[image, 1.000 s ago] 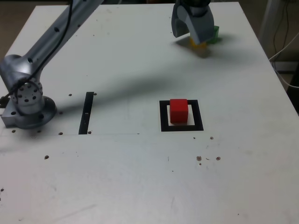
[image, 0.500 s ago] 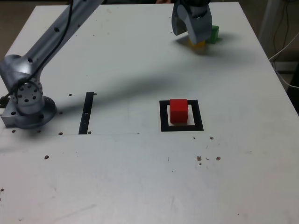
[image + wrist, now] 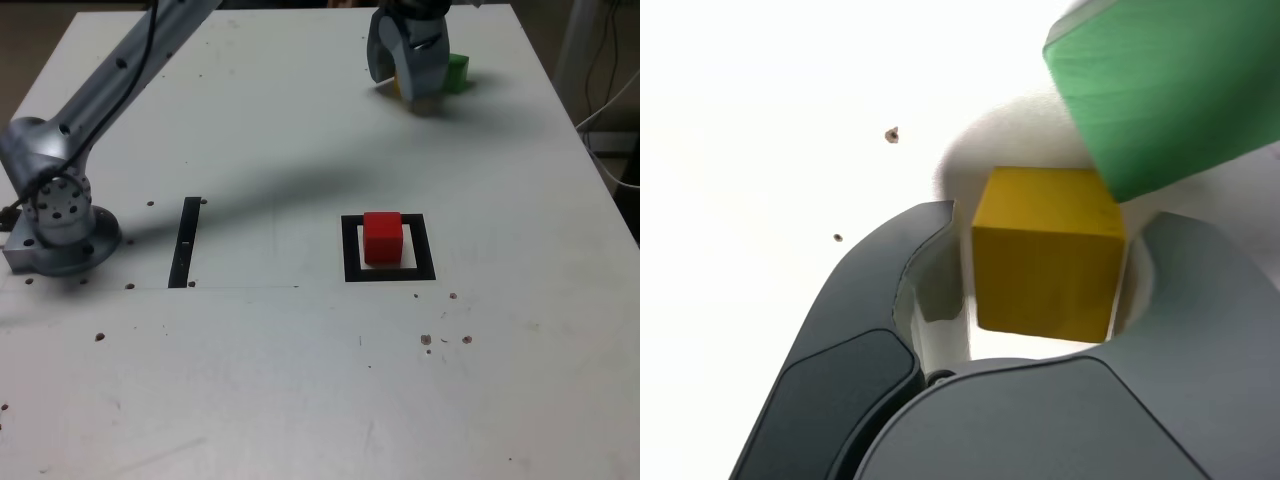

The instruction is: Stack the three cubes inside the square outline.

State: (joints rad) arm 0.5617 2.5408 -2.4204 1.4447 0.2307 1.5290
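Yellow cube (image 3: pixel 1048 252): sits between the 2 jaws of the gripper near the worktop's far edge; in the wrist view 1 jaw lies against its side, and a thin gap shows at the other. In the exterior view it is almost wholly hidden behind the jaws.
Green cube (image 3: pixel 457 71): on the worktop just beside the yellow cube, on the exterior view's right of the gripper, near the far right corner; in the wrist view its edge overlaps the yellow cube's corner, and whether the 2 touch cannot be told.
Red cube (image 3: pixel 382 237): stands upright inside the square outline, well apart from the other 2 cubes, with nothing on top of it.
Square outline (image 3: pixel 428 262): thick black border with a white centre, flat on the worktop toward the middle, on the exterior view's right half.
Gripper (image 3: pixel 407 75): pointing down over the yellow cube, jaws narrowed around it; whether they clamp it yet cannot be told.
Arm (image 3: pixel 120 70): runs from its base (image 3: pixel 60 225) near the worktop's left edge up and across toward the far edge.
Black strip (image 3: pixel 186 241): narrow, straight, flat on the worktop between the base and the square outline.
Worktop (image 3: pixel 300 400): white, with small dark holes scattered over it.
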